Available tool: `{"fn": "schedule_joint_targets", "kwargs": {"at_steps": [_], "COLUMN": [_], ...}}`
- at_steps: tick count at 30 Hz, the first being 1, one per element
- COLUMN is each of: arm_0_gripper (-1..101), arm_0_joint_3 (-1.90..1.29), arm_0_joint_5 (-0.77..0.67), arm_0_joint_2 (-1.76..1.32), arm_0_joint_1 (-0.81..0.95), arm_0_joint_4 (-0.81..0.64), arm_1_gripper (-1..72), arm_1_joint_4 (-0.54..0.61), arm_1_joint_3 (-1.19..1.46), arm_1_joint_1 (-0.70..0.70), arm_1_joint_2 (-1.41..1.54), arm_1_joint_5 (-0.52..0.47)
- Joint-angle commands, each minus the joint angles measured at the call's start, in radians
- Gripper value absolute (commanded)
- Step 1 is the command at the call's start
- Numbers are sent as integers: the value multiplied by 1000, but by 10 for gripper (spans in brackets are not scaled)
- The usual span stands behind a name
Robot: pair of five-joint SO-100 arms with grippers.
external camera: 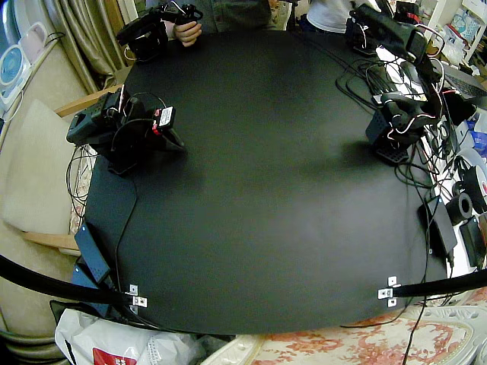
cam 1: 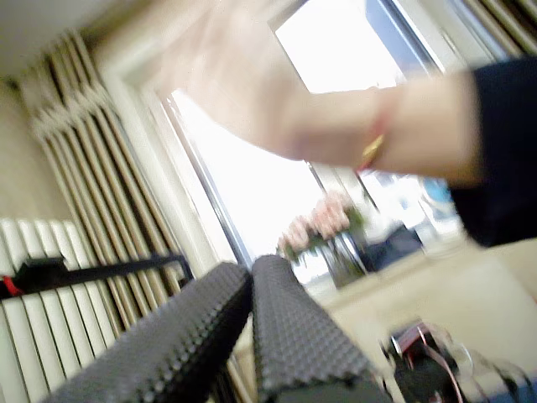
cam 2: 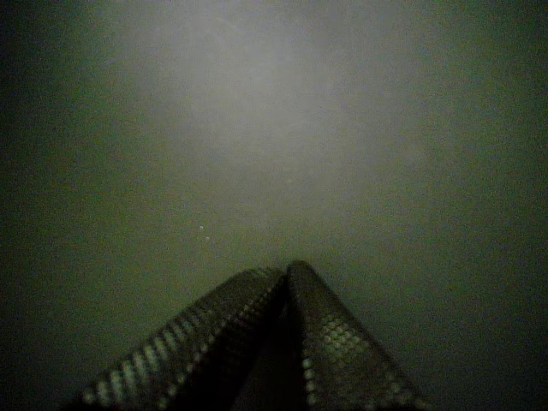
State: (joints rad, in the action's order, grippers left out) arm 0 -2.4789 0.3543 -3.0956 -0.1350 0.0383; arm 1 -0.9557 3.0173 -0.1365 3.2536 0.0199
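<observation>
My right arm sits folded low on the black table (external camera: 259, 190), its gripper (external camera: 173, 141) resting close to the tabletop with nothing near it. My left arm is folded at the opposite edge, and its gripper (external camera: 390, 150) is raised high above the table. In a wrist view the gripper (cam 1: 254, 269) is shut and empty, aimed up at a bright window, with a person's blurred hand (cam 1: 252, 84) passing overhead. In a wrist view the other gripper (cam 2: 285, 272) is also shut and empty, facing a dark bare surface.
A person's hand (external camera: 187, 32) rests at the table's far edge. Cables and small electronics (external camera: 456, 205) crowd the edge beside the left arm. A wooden chair with a cushion (external camera: 38, 175) stands behind the right arm. Two black straps with metal brackets (external camera: 135, 295) cross the near corners.
</observation>
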Motion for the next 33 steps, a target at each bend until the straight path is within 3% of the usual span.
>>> {"fn": "schedule_joint_targets", "kwargs": {"at_steps": [1, 2, 4, 6, 7, 10, 14, 16, 18, 21, 23, 24, 26, 28, 30, 31, 33], "arm_0_gripper": [0, 0, 0, 0, 0, 0, 0, 0, 0, 0, 0, 0, 0, 0, 0, 0, 0], "arm_0_joint_3": [158, 354, 362, 161, 239, 950, 641, 861, 1220, 1054, 1373, 1660, 1549, 1227, 1209, 1330, 1598], "arm_0_joint_5": [-14, -9, -14, -133, -209, -57, -55, 55, 133, 104, 166, 213, 190, 110, 20, -89, -166], "arm_0_joint_2": [135, 270, 307, 279, 339, 736, 687, 871, 1074, 1077, 1232, 1376, 1338, 1184, 1103, 1095, 1154], "arm_0_joint_1": [-61, -61, -52, -126, -196, -98, -219, -307, -347, -357, -431, -431, -417, -390, -373, -370, -356], "arm_0_joint_4": [-225, -152, -156, -440, -420, 66, 52, 183, 440, 411, 643, 831, 802, 615, 611, 739, 1028], "arm_1_gripper": [-3, -3, -3, -3, -3, -3, -3, -3, -3, -3, -3, -3, -3, -3, -3, -3, -3], "arm_1_joint_4": [9, 9, 9, 11, 14, 14, 17, 14, 11, 12, 12, 12, 12, 11, 9, 9, 9], "arm_1_joint_3": [-11, -11, -11, -11, -11, -11, -11, -11, -11, -11, -11, -11, -11, -11, -11, -11, -11], "arm_1_joint_1": [-14, -14, -17, -23, -23, -23, -46, -48, -46, -57, -57, -54, -52, -52, -54, -54, -52], "arm_1_joint_2": [20, 20, 20, 20, 20, 20, 20, 20, 20, 20, 20, 20, 20, 20, 20, 20, 20], "arm_1_joint_5": [14, 14, 11, 6, 6, 0, -5, -5, -6, -9, -9, -8, -8, -6, -6, -5, -6]}}
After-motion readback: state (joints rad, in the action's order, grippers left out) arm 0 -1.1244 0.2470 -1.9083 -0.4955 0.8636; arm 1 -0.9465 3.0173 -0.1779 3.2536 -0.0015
